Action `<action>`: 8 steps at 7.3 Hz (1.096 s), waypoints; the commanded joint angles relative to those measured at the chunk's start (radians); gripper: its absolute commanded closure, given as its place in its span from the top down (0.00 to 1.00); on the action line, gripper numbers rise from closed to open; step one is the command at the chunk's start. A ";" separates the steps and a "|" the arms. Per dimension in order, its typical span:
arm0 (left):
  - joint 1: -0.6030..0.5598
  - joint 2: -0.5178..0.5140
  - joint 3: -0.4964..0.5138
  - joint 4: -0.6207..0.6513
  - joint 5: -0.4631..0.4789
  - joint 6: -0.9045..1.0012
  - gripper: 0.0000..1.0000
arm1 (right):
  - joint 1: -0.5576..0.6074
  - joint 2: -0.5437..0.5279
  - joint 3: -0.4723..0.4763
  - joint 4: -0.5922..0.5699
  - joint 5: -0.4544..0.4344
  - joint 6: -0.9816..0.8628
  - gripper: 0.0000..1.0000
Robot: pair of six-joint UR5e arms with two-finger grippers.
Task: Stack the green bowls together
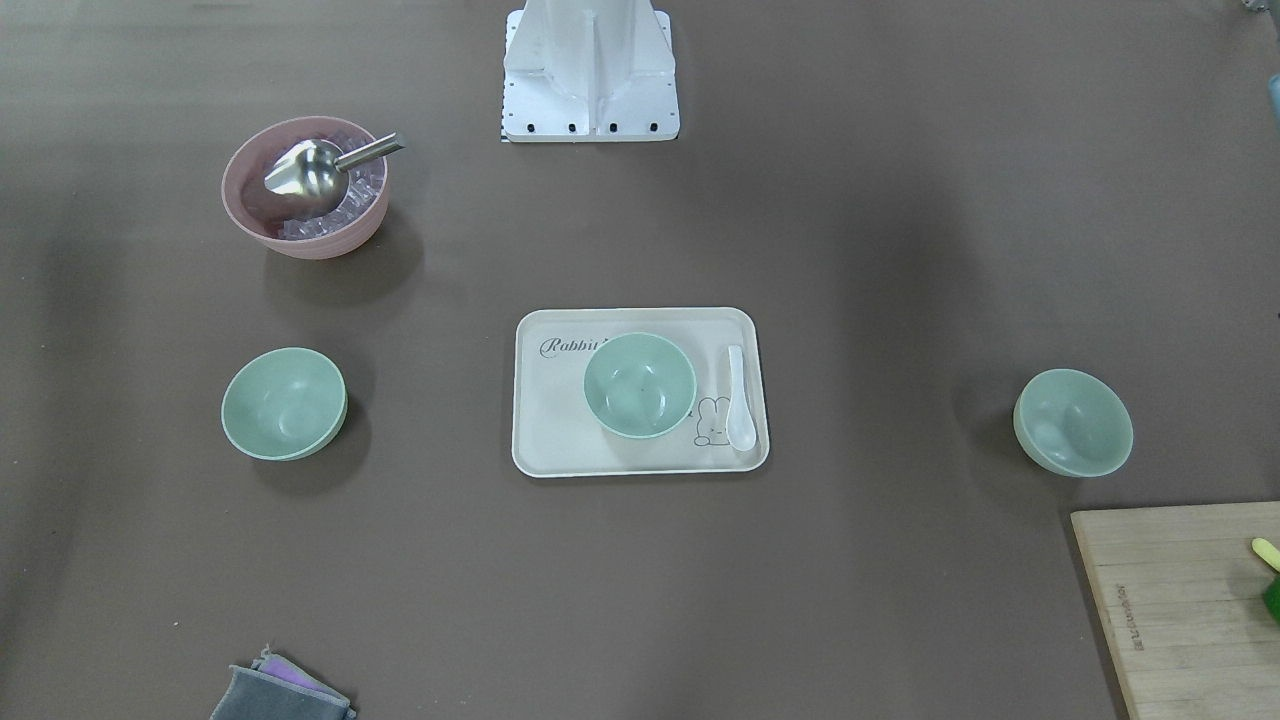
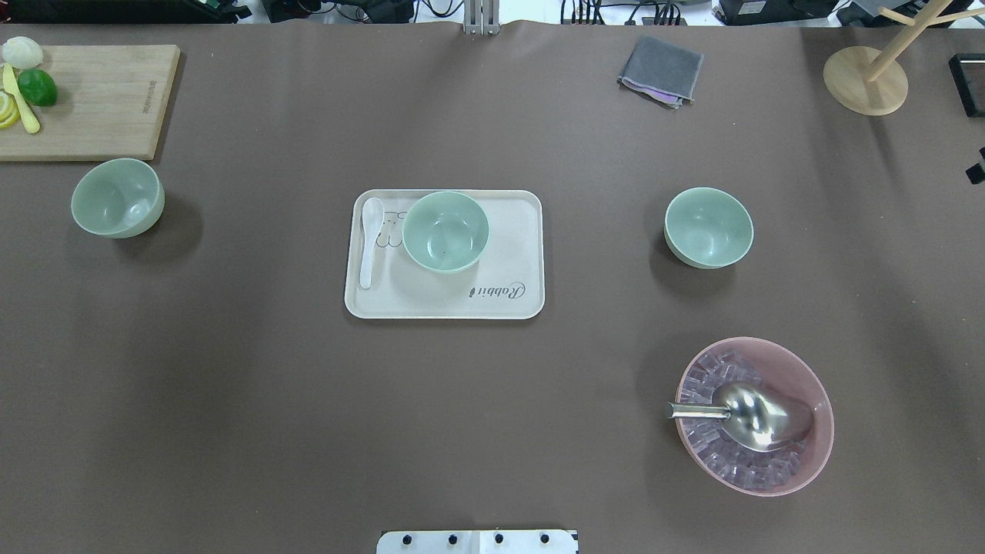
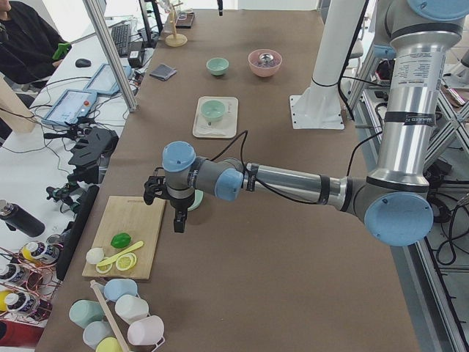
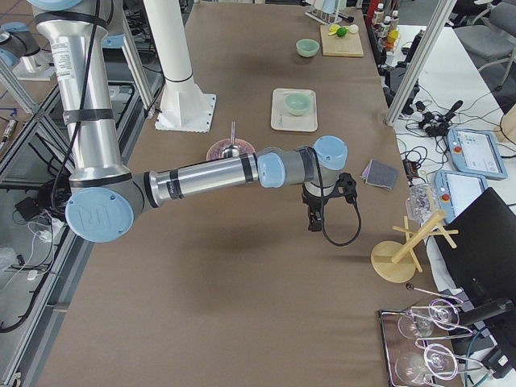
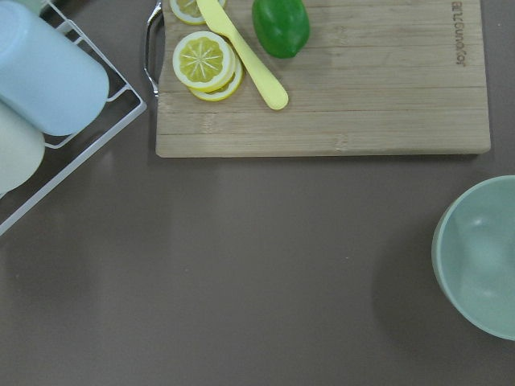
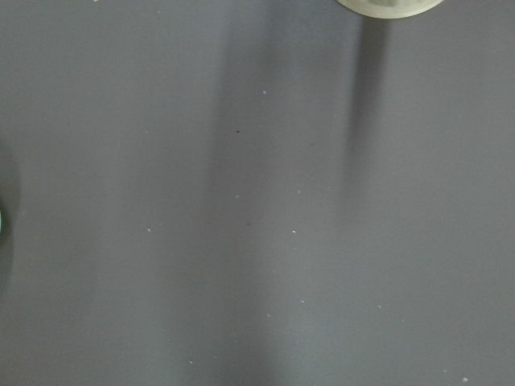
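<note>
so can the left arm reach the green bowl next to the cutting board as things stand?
Probably yes. The left tool hangs just beside that green bowl, which sits upright and empty; the cutting board lies near it but apart, and nothing covers it or stands between.

L gripper [image 3: 178, 220] pointing down, R gripper [image 4: 314, 219] likewise, both open

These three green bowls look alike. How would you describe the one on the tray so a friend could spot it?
Find the cream rectangular plastic tray printed "Rabbit" at the middle of the brown table. On it, beside a white spoon, stands a small round pale mint-green bowl. One twin and another twin sit on bare table to either side.
</note>
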 commanded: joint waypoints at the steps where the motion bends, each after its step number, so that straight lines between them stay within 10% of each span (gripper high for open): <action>1: 0.055 0.001 0.082 -0.168 -0.003 -0.060 0.98 | -0.069 0.021 -0.037 0.072 0.012 0.060 1.00; 8: 0.237 -0.079 0.202 -0.316 0.006 -0.263 0.97 | -0.246 0.178 -0.068 0.081 -0.021 0.436 1.00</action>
